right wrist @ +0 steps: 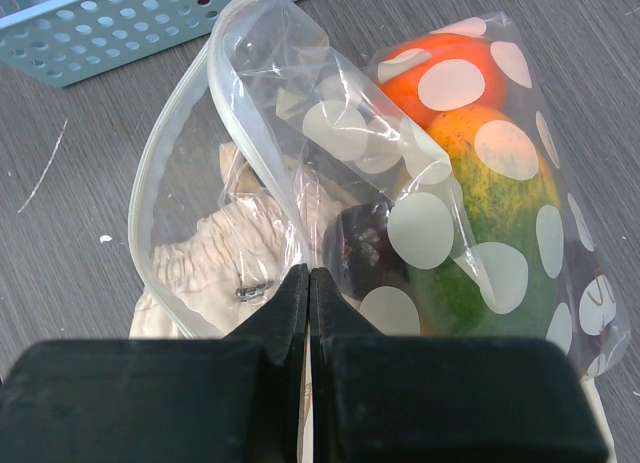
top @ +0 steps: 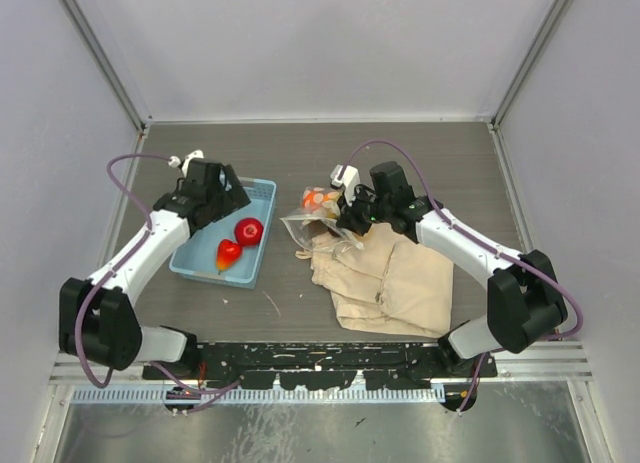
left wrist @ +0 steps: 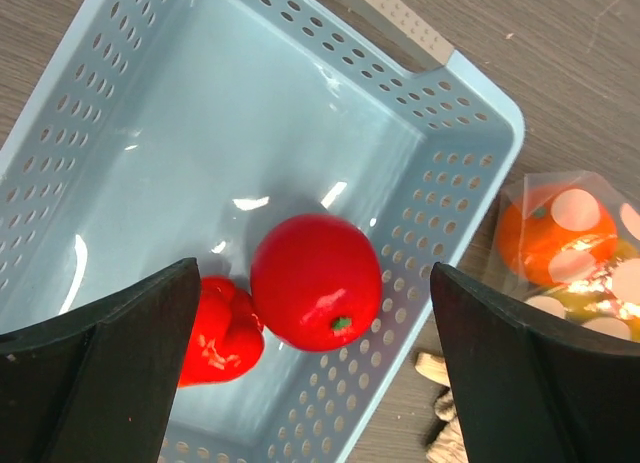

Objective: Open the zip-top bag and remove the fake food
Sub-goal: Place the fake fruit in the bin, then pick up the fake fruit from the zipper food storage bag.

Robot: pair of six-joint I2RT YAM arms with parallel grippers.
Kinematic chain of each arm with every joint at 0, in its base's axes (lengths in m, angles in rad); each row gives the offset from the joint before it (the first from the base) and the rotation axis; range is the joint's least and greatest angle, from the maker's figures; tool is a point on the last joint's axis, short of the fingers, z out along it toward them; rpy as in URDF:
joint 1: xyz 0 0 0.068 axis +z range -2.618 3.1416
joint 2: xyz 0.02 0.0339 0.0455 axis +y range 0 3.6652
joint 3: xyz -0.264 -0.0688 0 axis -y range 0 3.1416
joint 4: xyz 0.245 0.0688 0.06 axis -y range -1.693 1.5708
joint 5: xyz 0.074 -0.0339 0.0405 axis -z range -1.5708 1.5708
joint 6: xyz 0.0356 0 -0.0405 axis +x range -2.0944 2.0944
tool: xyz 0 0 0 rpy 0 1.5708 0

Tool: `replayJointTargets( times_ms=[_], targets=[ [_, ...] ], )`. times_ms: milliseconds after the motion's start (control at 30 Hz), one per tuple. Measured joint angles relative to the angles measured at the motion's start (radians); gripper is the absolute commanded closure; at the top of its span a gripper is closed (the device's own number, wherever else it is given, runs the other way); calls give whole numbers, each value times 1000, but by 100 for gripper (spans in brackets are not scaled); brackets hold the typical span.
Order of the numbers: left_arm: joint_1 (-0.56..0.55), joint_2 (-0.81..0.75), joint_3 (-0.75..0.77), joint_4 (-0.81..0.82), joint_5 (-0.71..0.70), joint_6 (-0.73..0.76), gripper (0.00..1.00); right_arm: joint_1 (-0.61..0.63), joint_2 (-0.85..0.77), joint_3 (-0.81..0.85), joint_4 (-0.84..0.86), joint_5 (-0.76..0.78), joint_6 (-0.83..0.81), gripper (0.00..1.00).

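White-spotted zip-top bag (right wrist: pixel 262 93) of fake food (right wrist: pixel 478 198) in the closed right gripper (right wrist: pixel 309 275).

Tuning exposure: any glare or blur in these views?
Left wrist: white glare streaks on the basket floor, a highlight on the red fruit. Right wrist: sheen on the zip-top bag, contents readable. Top external: even light, soft shadows, no blur.

No legible text or numbers — not even on the zip-top bag (right wrist: pixel 400 173)
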Motion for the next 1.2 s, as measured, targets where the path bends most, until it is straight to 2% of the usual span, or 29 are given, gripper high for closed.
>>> replayJointTargets(
  times_ms=[167,333,467,600,800,900,1000,1200],
  targets=[
    [0,-132,-76,53,57,-2,2,0,0,0,0,-5,0,98],
    [0,-298,-227,220,199,-11,1,-10,-2,0,-1,-29,0,99],
    [-1,-358,-322,364,369,-66,11,-36,-34,0,-8,-79,10,99],
    [-61,-358,-357,479,477,-125,23,-88,-83,0,-6,-143,35,99],
    [-314,-323,-358,601,513,-151,39,-131,-151,0,8,-257,71,99],
    [-388,-286,-357,633,500,-153,46,-130,-150,0,12,-299,74,99],
    [-422,-229,-351,657,484,-154,49,-130,-150,0,12,-343,73,99],
    [-434,-114,-333,695,460,-154,48,-130,-160,-25,31,-447,73,98]
  ],
)
